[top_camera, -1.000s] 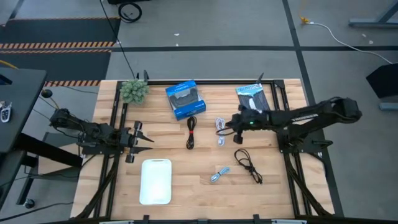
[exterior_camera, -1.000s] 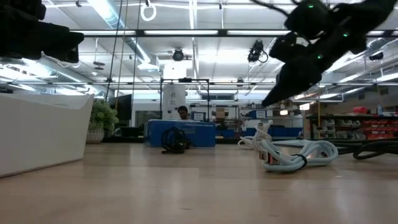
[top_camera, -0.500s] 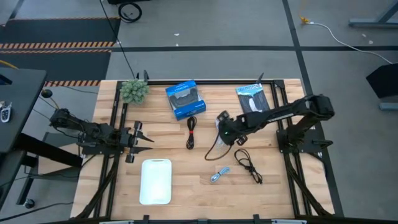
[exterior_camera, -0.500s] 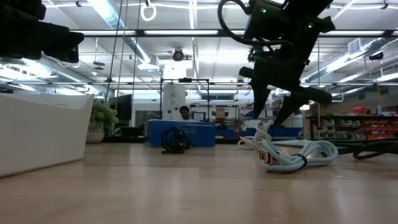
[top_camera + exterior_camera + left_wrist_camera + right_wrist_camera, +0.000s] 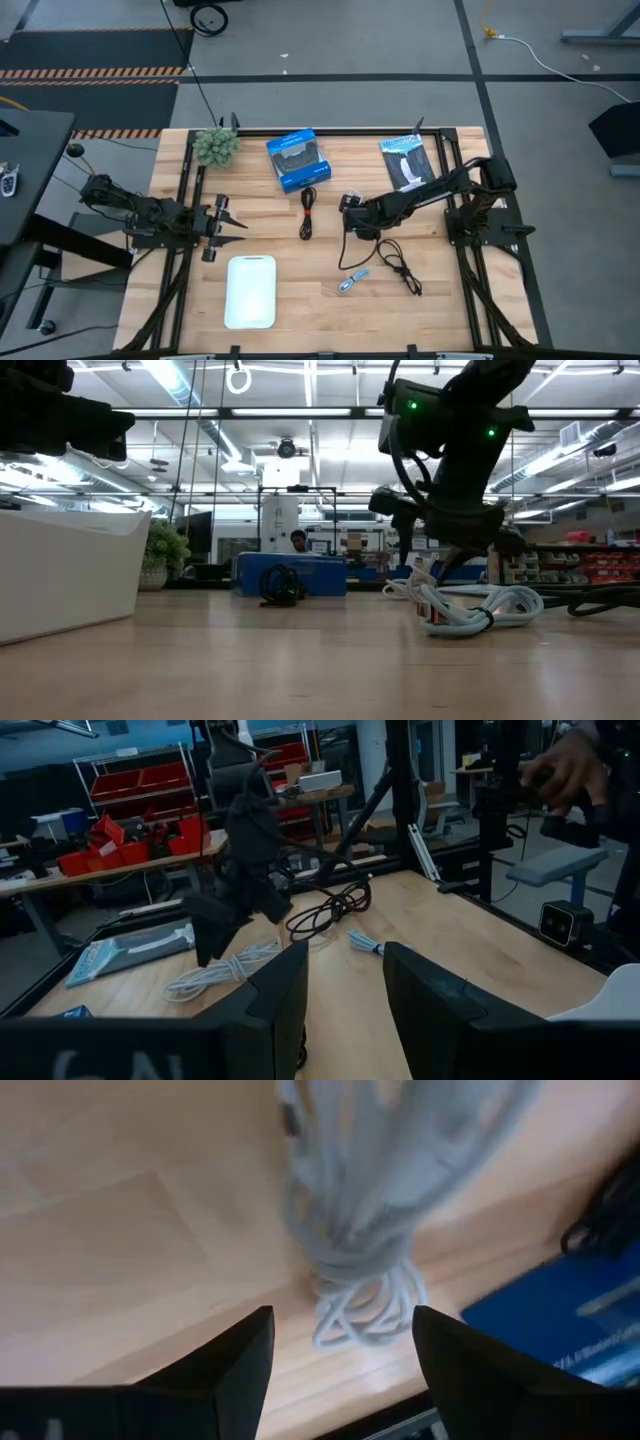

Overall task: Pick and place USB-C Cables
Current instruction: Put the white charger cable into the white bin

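My right gripper [image 5: 348, 214] hangs open just above the white USB-C cable [image 5: 350, 1230], pointing down. The coil lies on the table in front of the fingers and mostly between them, apart from both. In the left wrist view the white cable [image 5: 225, 970] lies under that gripper [image 5: 215, 942]. The black-and-red cable [image 5: 308, 212] lies to its left. The black cable [image 5: 398, 262] and the light blue-grey cable [image 5: 352, 281] lie nearer the front edge. My left gripper [image 5: 226, 224] waits open at the table's left.
A white bin [image 5: 250, 291] stands near the front, left of centre. A blue box [image 5: 298, 160], a black-and-white packet [image 5: 407, 160] and a small plant [image 5: 216, 146] sit along the far edge. A person's hand [image 5: 570, 765] shows beyond the table.
My right gripper has moved toward the table's left and near edges and come down over the white cable. Its fingers, shut a second ago, have opened. The cables have stayed where they were.
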Motion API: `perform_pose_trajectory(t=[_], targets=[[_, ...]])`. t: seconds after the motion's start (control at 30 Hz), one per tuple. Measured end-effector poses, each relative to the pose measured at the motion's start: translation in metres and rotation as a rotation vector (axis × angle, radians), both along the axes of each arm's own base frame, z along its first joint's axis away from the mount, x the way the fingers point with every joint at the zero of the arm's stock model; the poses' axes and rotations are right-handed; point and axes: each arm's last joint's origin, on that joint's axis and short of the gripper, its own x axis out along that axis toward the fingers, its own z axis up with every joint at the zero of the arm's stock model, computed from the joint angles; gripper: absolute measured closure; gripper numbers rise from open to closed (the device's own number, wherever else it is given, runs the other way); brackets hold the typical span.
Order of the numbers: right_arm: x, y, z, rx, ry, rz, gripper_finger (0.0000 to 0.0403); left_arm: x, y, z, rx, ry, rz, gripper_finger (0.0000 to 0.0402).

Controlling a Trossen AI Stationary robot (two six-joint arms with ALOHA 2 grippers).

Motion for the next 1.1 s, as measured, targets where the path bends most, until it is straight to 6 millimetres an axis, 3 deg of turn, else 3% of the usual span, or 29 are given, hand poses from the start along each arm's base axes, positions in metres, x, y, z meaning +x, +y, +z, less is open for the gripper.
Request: perform_pose_trajectory(t=[0.43,0.8,0.97,1.1], targets=[[0.007,0.009,-0.012,0.075,0.04,0.14,0.0172,0.0,0.0,0.0,-0.002,-0.004,0.0,0.026],[0.009,0.02,-0.016,0.085,0.031,0.184,0.0295,0.0,0.0,0.0,0.0,0.0,0.0,0.026],[0.021,0.04,-0.009,0.073,-0.127,0.249,0.0315,0.0,0.0,0.0,0.0,0.0,0.0,0.026],[0.037,0.074,0.006,0.137,-0.423,0.327,0.0308,0.0,0.0,0.0,0.0,0.0,0.0,0.026]])
